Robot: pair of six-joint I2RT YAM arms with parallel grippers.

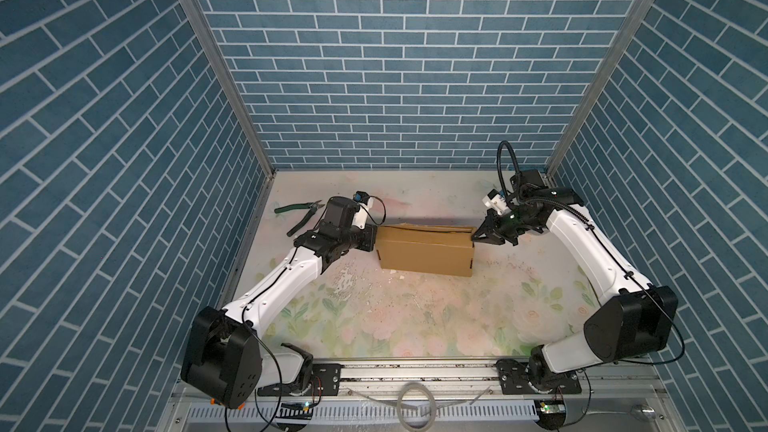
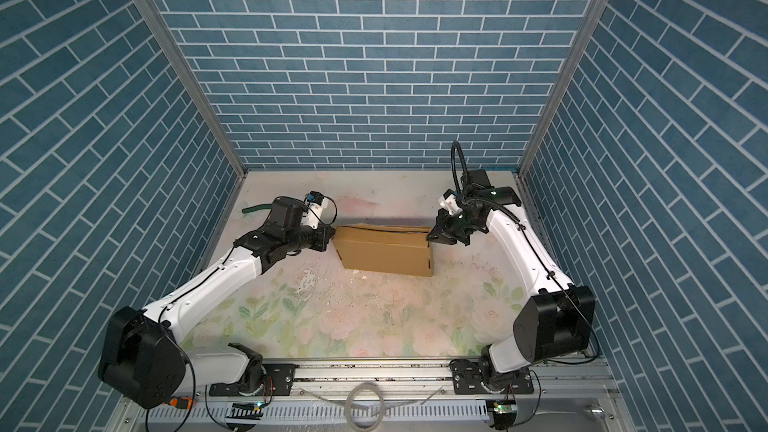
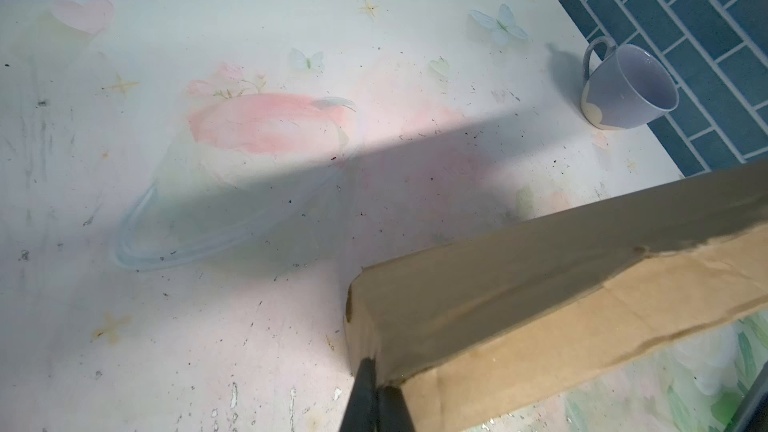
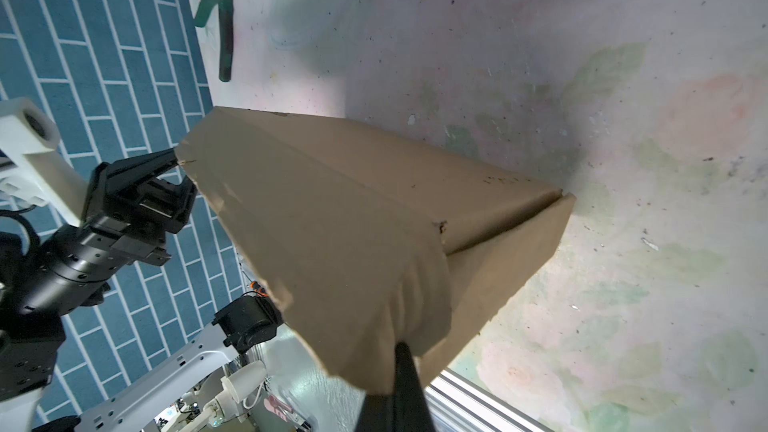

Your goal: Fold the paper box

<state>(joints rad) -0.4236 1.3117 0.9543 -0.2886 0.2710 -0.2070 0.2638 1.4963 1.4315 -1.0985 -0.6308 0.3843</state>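
Paper box [image 1: 426,253] seemingly pinched: left end effector [image 3: 374,369], right end effector [image 1: 474,238].

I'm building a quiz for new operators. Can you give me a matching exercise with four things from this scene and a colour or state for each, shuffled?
Things:
1. paper box
2. pliers
3. mug
4. right hand

Colour or state:
A. green handles
B. shut on a box corner
C. plain brown
D. pale blue-grey

Pairs: 1-C, 2-A, 3-D, 4-B
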